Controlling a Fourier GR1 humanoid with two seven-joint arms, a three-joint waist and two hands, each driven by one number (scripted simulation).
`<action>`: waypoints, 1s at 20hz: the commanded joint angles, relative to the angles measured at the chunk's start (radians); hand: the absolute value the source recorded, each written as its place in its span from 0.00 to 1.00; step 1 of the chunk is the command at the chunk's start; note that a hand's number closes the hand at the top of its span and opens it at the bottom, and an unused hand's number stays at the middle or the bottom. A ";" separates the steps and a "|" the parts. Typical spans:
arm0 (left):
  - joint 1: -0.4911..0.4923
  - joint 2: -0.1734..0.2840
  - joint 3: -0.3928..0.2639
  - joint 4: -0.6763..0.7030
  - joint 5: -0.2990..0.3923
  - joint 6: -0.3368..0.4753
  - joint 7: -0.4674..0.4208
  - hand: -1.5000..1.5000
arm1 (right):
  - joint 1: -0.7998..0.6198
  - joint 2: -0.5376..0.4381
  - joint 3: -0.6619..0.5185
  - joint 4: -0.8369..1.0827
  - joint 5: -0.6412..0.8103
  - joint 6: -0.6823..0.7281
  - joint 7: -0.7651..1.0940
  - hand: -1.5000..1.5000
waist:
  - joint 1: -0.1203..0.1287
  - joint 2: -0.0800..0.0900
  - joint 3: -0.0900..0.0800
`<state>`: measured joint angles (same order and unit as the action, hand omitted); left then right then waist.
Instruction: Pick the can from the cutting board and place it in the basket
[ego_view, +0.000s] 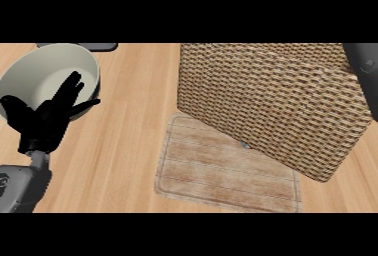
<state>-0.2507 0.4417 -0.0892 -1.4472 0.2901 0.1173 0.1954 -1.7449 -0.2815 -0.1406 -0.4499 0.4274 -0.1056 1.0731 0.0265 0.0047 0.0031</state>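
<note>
On the left of the head view I see my left hand (50, 116), raised with its fingers straight and spread, holding nothing. It shows in front of a pale round bowl (52, 75) that sits at the far left of the wooden counter (125, 150). The grey forearm (18, 185) comes in from the near left corner below it.

In the middle, nearer to me, lies the cutting board (221, 175), light wood with rounded corners, flat on the counter. The part of it I can see is bare except for a small bit of something at the basket's lower edge, which may be the can. The woven basket (273, 105) fills the far right of the view, brown wicker, tilted so that a broad woven face is turned toward me. Its near corner overlaps the board's far right part. I cannot see inside the basket, so I cannot tell whether the can is there.

At the far right edge a dark shape (365, 65) shows beside the basket. It may be my right arm, but I cannot tell, and I see no right hand. A dark object (96, 46) sits at the far edge beyond the bowl, mostly cut off.
</note>
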 joint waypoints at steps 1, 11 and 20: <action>0.023 -0.015 0.011 0.058 -0.016 0.018 0.006 0.50 | 0.043 0.026 -0.022 0.025 -0.005 -0.070 0.022 1.00 | -0.007 0.003 -0.004; 0.067 0.001 0.041 0.018 -0.004 -0.005 0.017 0.50 | 0.176 0.052 -0.006 0.062 0.065 -0.221 0.054 0.00 | -0.013 -0.004 -0.004; -0.003 -0.013 0.054 0.099 -0.042 -0.025 -0.011 0.50 | 0.205 0.040 -0.047 -0.006 0.033 -0.213 -0.065 0.00 | -0.020 0.001 -0.004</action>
<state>-0.2378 0.4289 -0.0446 -1.4326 0.2755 0.0852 0.1743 -1.5485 -0.2260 -0.1656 -0.4349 0.4719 -0.2785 1.0032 0.0085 -0.0021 0.0067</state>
